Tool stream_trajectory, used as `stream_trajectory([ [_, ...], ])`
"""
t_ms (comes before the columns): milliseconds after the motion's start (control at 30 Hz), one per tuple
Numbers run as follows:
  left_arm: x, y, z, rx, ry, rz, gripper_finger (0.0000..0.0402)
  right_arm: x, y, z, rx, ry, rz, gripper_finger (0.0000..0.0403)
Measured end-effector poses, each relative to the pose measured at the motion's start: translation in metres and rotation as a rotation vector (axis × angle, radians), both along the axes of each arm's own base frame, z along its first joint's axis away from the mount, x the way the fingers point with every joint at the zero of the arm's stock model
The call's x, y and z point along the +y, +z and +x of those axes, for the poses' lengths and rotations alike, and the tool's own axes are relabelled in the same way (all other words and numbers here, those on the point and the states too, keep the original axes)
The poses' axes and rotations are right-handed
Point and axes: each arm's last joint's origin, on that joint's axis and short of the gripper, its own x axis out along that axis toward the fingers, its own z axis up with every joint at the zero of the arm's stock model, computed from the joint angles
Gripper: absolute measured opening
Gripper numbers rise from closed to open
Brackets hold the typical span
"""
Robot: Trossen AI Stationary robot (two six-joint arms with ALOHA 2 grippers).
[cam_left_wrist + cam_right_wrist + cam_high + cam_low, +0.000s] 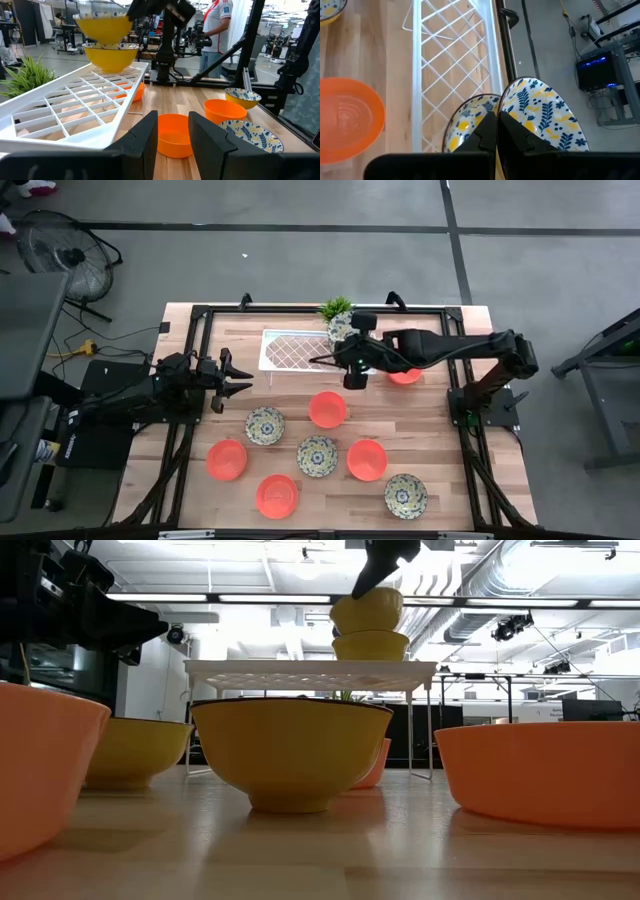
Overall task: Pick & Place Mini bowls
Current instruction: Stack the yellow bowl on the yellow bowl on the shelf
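Observation:
My right gripper reaches over the right end of the white lattice tray and is shut on a cream floral mini bowl. A second floral bowl sits by its base on the tray directly beneath it. In the low view the held bowl hangs just above that one. Several more orange and floral bowls stand on the table, such as an orange one and a floral one. My left gripper waits open at the table's left, level with the tray's left end. My right gripper pinches the floral bowl at its rim, with one finger inside the bowl and one outside. The fingers come from above, pointing down. The bowl is lifted, hanging just over the bowl on the tray; whether the two bowls touch, I cannot tell.
The tray stands raised on thin legs. A small green plant stands at the far edge behind it. An orange bowl lies partly under my right arm. A person stands in the room beyond the table.

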Motion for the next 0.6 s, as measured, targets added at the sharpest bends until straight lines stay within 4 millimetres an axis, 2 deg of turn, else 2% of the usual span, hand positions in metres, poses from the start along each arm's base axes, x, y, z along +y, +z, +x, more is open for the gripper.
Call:
stream_trajectory([
  [133, 0.0000, 0.0000, 0.0000, 0.000, 0.000, 0.000, 0.0106, 0.0023, -0.0126, 0.0017, -0.034, 0.012, 0.005, 0.0000],
  [400, -0.0001, 0.0000, 0.0000, 0.000, -0.003, 0.000, 0.0106, 0.0016, -0.0134, -0.0001, -0.028, 0.031, -0.031, 0.0000],
  [600, -0.0001, 0.0000, 0.0000, 0.000, -0.003, 0.000, 0.0106, 0.0023, -0.0134, -0.0001, -0.059, 0.001, 0.014, 0.0000],
])
